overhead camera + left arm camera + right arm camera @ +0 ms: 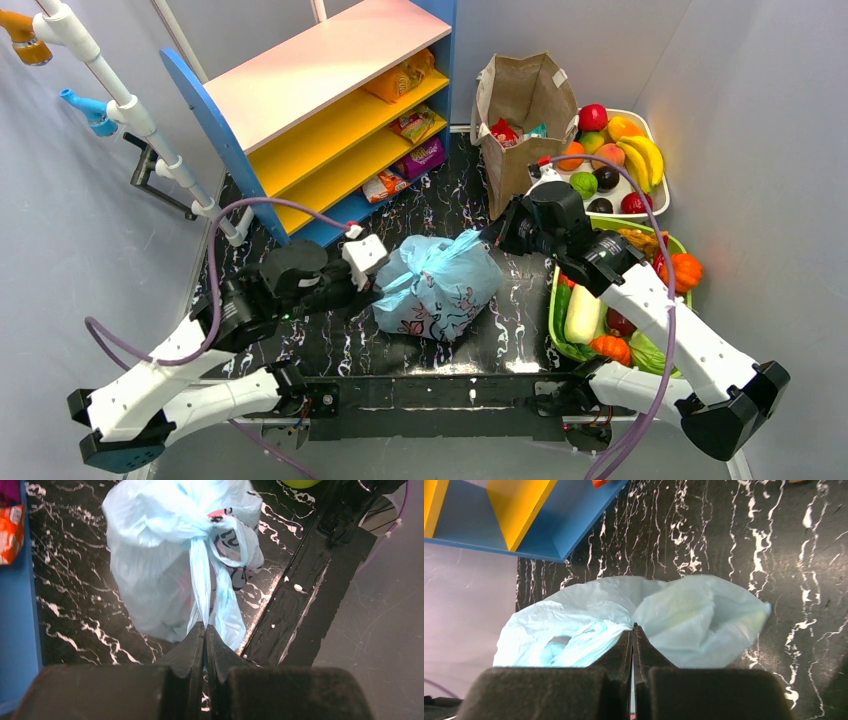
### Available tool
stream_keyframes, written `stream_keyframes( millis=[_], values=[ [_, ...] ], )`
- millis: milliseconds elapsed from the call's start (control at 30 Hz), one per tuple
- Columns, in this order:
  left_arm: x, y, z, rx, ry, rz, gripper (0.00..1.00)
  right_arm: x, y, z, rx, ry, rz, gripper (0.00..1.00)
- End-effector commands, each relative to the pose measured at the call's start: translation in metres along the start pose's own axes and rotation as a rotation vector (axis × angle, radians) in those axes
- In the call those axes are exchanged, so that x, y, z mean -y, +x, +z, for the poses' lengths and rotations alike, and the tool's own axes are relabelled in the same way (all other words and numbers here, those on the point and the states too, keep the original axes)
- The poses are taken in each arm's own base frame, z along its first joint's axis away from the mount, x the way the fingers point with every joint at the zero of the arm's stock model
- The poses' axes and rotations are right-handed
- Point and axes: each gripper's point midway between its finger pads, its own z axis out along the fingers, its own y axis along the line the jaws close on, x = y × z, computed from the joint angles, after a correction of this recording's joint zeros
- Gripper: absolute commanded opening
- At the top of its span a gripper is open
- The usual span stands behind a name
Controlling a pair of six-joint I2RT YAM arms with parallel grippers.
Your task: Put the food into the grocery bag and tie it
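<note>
The light-blue grocery bag (437,280) sits bulging on the black marbled table between my two arms. Its handles are gathered into a twisted knot (202,527) on top. My left gripper (378,292) (205,625) is shut on a handle strand (200,580) hanging from that knot. My right gripper (488,238) (634,626) is shut on the other handle (591,632) at the bag's far right corner. The food inside is mostly hidden. Only pink and black print (227,537) shows through the thin plastic.
A blue shelf with a pink top (330,60) holds snack packets behind the bag. A brown paper bag (525,100) with a red packet (503,132) stands at the back right. Beside it are a white fruit bowl (662,205) and a green vegetable tray (553,310).
</note>
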Motion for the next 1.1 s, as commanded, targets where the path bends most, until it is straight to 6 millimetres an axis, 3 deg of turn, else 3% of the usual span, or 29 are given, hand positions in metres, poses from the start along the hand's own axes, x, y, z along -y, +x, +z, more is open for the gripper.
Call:
stream_keyframes(
  millis=[0,267,500,633,733,967,1067],
  values=[
    [-0.001,0.062,-0.02,-0.143,-0.066,-0.143,0.0,0.04,-0.028,0.012,0.121,0.147,0.044,0.01],
    [-0.023,0.088,0.004,-0.093,-0.245,-0.334,0.0,0.071,-0.015,0.029,0.091,0.202,0.117,0.01],
    [-0.045,0.118,0.026,-0.011,-0.392,-0.462,0.0,0.106,-0.001,0.027,0.096,0.253,0.151,0.01],
    [-0.044,0.115,0.034,0.064,-0.385,-0.528,0.0,0.109,0.008,0.025,0.073,0.244,0.15,0.01],
    [-0.044,0.093,0.026,0.116,-0.36,-0.499,0.0,0.094,0.001,0.015,0.096,0.174,0.145,0.01],
    [-0.061,0.01,-0.024,0.175,-0.412,-0.29,0.0,0.006,-0.051,-0.031,0.153,-0.119,0.044,0.01],
    [-0.061,0.0,-0.025,0.127,-0.411,-0.243,0.0,-0.019,-0.057,-0.046,0.13,-0.212,0.018,0.01]
  ],
)
